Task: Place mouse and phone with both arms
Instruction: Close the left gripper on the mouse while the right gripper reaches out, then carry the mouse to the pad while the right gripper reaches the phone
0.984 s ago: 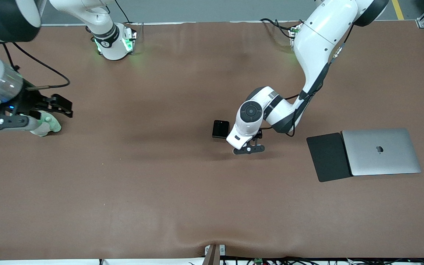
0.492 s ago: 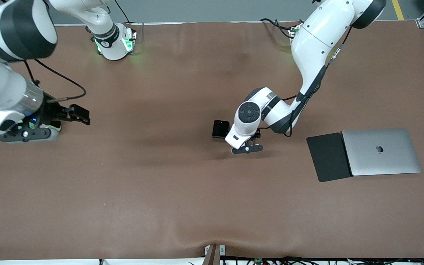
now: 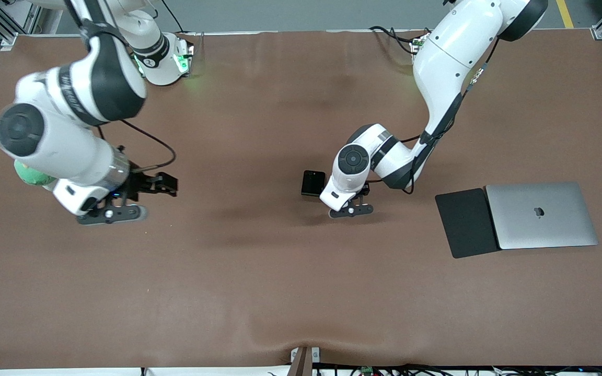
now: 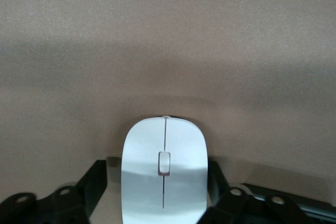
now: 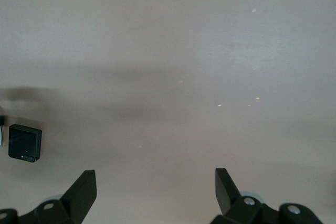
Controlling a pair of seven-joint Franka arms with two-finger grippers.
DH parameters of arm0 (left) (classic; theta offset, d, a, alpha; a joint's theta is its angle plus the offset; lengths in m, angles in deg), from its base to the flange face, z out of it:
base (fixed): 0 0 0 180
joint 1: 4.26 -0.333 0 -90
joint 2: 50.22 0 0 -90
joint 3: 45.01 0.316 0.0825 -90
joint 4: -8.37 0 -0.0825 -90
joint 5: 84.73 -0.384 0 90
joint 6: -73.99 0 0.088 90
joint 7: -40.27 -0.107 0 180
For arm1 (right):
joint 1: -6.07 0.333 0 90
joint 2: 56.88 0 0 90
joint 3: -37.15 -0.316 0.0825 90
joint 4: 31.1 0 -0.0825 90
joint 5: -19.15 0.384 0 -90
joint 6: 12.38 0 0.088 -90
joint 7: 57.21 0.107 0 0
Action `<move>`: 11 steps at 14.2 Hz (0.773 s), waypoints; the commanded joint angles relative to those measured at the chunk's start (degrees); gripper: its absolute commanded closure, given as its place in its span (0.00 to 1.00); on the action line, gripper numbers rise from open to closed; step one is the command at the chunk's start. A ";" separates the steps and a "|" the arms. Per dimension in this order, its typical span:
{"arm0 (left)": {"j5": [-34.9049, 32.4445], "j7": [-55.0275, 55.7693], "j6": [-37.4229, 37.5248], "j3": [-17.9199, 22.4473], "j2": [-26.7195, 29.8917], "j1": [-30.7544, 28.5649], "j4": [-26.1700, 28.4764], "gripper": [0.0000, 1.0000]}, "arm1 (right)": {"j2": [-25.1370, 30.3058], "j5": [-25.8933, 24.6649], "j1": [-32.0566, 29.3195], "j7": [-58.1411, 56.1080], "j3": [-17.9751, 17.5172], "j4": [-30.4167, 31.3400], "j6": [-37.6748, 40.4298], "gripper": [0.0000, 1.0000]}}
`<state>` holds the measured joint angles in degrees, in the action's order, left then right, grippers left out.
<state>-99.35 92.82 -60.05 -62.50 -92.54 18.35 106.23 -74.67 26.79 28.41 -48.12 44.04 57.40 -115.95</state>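
Observation:
The white mouse (image 4: 164, 169) lies on the brown table between the fingers of my left gripper (image 4: 156, 178). One finger (image 4: 97, 179) stands a small gap off its side, so the gripper is open around it. In the front view my left gripper (image 3: 352, 210) hides the mouse. The black phone (image 3: 313, 183) lies flat right beside that gripper, toward the right arm's end, and also shows in the right wrist view (image 5: 24, 142). My right gripper (image 3: 115, 211) hangs open and empty (image 5: 155, 174) over bare table, well away from the phone.
A matte black mouse pad (image 3: 465, 222) lies beside a closed silver laptop (image 3: 541, 214) toward the left arm's end. A green rounded thing (image 3: 30, 176) shows partly under the right arm. Both arm bases stand along the table's edge farthest from the front camera.
The right arm has swung from its end of the table toward the middle, its gripper still open. The left gripper has shifted only slightly over the mouse.

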 commanded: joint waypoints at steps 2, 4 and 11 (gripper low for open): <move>-1.64 2.56 -1.13 0.17 -0.31 0.50 0.05 0.35 | -2.24 0.61 4.20 6.45 0.40 0.71 -3.55 0.00; -1.64 2.56 -1.13 0.17 -0.13 0.41 0.05 0.39 | -4.26 0.61 5.70 7.08 0.31 1.23 -5.93 0.00; -1.55 2.47 2.19 0.09 7.06 -1.86 3.47 0.42 | -6.99 0.97 10.97 11.56 0.31 5.27 -14.46 0.00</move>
<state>-99.36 92.98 -59.68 -62.48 -90.92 17.60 106.30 -81.47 26.96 37.83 -38.09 43.97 61.84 -129.14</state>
